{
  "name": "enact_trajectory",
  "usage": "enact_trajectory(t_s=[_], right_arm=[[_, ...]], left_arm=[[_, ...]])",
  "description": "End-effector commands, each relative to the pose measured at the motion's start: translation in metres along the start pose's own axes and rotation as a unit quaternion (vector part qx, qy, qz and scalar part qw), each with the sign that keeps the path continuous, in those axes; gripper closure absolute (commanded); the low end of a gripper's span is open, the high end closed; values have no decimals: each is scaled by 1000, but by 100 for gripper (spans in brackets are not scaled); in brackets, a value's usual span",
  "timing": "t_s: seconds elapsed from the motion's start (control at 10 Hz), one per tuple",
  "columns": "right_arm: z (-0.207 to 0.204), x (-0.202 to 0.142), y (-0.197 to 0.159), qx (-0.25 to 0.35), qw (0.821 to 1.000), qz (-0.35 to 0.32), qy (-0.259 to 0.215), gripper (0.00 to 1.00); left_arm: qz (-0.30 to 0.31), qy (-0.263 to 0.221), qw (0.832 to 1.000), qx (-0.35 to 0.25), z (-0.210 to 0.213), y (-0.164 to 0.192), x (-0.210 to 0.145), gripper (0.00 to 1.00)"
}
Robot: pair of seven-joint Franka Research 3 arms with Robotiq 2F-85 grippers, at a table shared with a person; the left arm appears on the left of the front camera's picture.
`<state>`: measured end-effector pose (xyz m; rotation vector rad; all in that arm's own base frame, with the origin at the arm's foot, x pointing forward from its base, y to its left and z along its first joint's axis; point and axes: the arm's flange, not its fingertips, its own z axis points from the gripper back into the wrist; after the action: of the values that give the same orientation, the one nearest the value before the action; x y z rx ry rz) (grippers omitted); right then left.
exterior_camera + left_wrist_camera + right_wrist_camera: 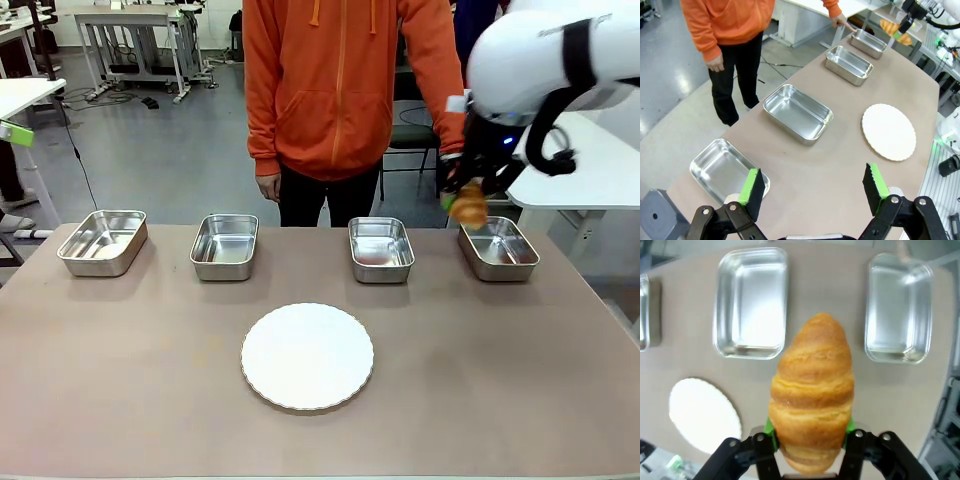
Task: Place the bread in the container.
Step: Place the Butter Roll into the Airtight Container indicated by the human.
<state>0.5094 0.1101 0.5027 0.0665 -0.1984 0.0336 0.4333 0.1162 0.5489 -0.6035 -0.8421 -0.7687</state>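
Right end effector (pixel 810 432): clamped on the lower end of the bread (pixel 812 385).
Position: in the air, seemingly above the left rim of the far-right container (pixel 498 248), clear of the bench (pixel 480 380).
Risk: if released now, likely clip of that rim and tumble onto the bench; person's hand (pixel 840 21) close by, possible bump.
Look: golden-brown, ridged flaky segments, paler stripes, tapered tip pointing away.
Left end effector (pixel 813 189): spread apart, empty, above the bench.

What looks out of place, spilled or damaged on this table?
Nothing stands out. The four pans stand upright and empty in a row, the plate lies flat, and the croissant is whole, held by the right gripper near the rightmost pan.
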Motion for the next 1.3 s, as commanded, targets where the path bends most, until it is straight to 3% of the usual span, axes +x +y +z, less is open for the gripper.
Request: enact_trajectory(t_s=[0.0,0.2,0.6,0.7,0.8,1.2], right_arm=[[-4,20,-42,21,1000,-1,-22,44],[-30,35,-70,30,998,22,-45,44],[-94,48,-89,29,996,67,-44,44],[-94,47,-86,-6,999,40,-16,44],[-88,45,-81,8,998,48,-36,44],[-119,48,-98,-7,998,66,-25,44]], left_arm=[[-3,-6,1000,-5,-1,-1,1,0],[-3,-6,1000,-5,-1,-1,1,0],[-3,-6,1000,-5,-1,-1,1,0],[-3,-6,1000,-5,-1,-1,1,0],[-3,-6,1000,-5,-1,-1,1,0],[-3,-6,1000,-5,-1,-1,1,0]])
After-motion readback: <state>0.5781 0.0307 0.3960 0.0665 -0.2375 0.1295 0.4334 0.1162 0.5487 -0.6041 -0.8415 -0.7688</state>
